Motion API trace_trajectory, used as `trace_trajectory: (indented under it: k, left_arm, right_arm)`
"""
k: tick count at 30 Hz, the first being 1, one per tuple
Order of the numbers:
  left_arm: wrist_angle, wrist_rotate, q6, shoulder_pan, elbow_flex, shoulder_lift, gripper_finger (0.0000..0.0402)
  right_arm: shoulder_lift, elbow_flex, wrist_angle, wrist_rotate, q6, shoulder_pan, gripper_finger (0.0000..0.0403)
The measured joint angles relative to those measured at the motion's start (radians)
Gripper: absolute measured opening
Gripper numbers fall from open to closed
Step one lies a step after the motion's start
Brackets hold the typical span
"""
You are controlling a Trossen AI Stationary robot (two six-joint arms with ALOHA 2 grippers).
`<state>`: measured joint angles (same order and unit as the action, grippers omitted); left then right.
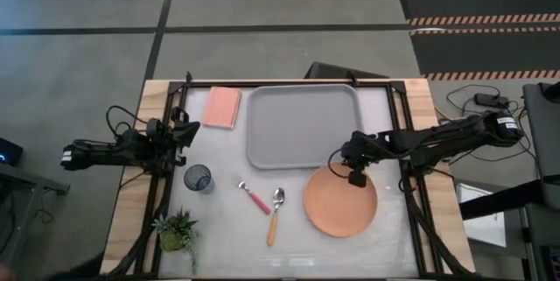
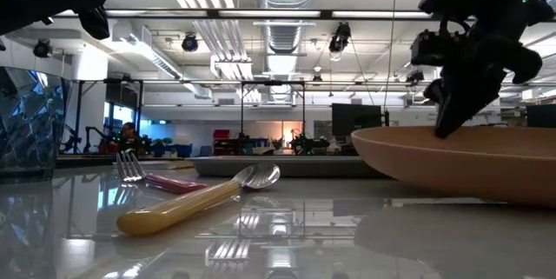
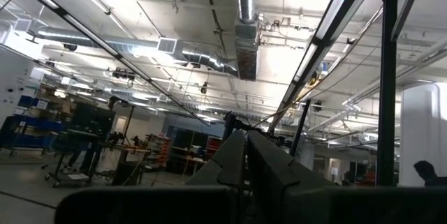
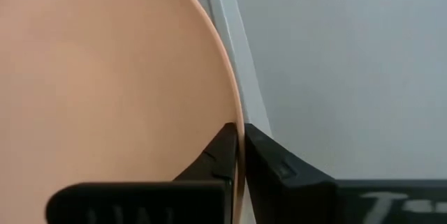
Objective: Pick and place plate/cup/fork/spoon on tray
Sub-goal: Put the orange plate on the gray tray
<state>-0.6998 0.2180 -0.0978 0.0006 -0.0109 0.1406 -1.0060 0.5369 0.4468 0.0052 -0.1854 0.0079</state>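
Observation:
The salmon-orange plate (image 1: 340, 202) lies on the table near the tray's right corner; it also shows in the low view (image 2: 469, 164). My right gripper (image 1: 357, 177) is shut on its far rim. The grey tray (image 1: 302, 125) sits at the far middle. The dark cup (image 1: 199, 178) stands at the left. The pink-red-handled fork (image 1: 255, 198) and the orange-tan-handled spoon (image 1: 275, 214) lie side by side on the table between cup and plate. My left gripper (image 1: 185, 132) is shut and empty at the left, beyond the cup, with its fingers (image 3: 244, 154) together. My right gripper pinches the plate's rim (image 4: 236, 109) at its far edge, the side toward the tray, with one finger (image 4: 216, 154) over the plate's inside and one outside. The fingers come from above, pointing down. Whether the plate is off the table, I cannot tell.
A pink rectangular pad (image 1: 222, 107) lies left of the tray. A small potted green plant (image 1: 178, 231) stands at the near left corner. The arm frames run along both table sides.

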Motion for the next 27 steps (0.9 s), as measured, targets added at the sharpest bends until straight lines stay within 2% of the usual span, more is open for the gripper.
trace_trajectory:
  k: [6, 10, 15, 21, 27]
  left_arm:
    - [0.0, 0.0, 0.0, 0.0, 0.0, 0.0, 0.0]
    - [0.0, 0.0, 0.0, 0.0, 0.0, 0.0, 0.0]
    - [-0.003, 0.0, 0.0, 0.0, 0.0, 0.0, 0.0]
    - [-0.012, 0.0, 0.0, 0.0, 0.0, 0.0, 0.0]
    - [-0.025, 0.0, 0.0, 0.0, 0.0, 0.0, 0.0]
  right_arm:
    - [0.069, 0.01, 0.009, -0.046, -0.09, -0.002, 0.0009]
    - [0.087, 0.062, 0.024, -0.106, -0.132, -0.002, 0.0009]
    - [0.088, 0.139, 0.024, -0.114, -0.153, -0.011, 0.0009]
    - [0.058, 0.238, 0.007, -0.103, -0.213, -0.115, 0.0009]
    - [-0.063, 0.321, -0.034, -0.099, -0.199, -0.273, 0.0009]
